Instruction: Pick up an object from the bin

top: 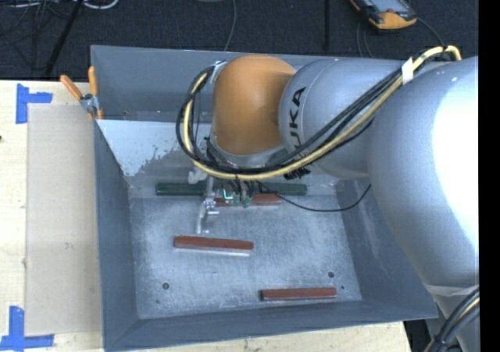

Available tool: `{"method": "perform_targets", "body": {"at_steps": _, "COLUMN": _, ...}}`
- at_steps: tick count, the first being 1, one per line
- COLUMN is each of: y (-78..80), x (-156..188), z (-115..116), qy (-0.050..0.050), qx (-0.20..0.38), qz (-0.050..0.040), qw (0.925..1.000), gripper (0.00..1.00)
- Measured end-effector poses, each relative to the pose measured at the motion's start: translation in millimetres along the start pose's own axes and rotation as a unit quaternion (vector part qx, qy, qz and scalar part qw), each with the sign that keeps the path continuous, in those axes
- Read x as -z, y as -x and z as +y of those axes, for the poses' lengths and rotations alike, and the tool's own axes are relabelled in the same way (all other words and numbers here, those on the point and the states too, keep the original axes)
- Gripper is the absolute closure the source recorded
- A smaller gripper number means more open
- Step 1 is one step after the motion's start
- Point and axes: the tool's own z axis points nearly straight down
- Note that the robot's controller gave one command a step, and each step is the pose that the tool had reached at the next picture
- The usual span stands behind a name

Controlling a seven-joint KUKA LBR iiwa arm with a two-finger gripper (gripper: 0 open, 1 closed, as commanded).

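My gripper (207,218) hangs below the arm's wrist in the middle of the bin, a little left of centre. Just beneath and in front of it lies a flat reddish-brown bar (213,244), lengthwise left to right; the gripper's tip is slightly above the bar's left half and apart from it. Behind the gripper lies a dark green bar (178,188) near the back wall, its middle hidden under the wrist. A short piece of another reddish bar (267,199) peeks out under the wrist to the right.
A second reddish-brown bar (298,293) lies near the bin's front right corner. The arm and its orange cover hide the back middle of the bin.
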Motion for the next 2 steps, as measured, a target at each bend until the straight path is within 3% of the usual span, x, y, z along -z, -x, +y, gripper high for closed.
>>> {"method": "perform_targets", "body": {"at_steps": 1, "y": 2.0, "x": 4.8, "z": -0.4, "qy": 0.001, "qx": -0.001, "qz": -0.0037, "qw": 1.0000, "gripper": 0.00}}
{"method": "perform_targets", "body": {"at_steps": 2, "y": -58.8, "x": -48.8, "z": -0.3, "qy": 0.003, "qx": -0.017, "qz": -0.0053, "qw": 0.9998, "gripper": 1.00}}
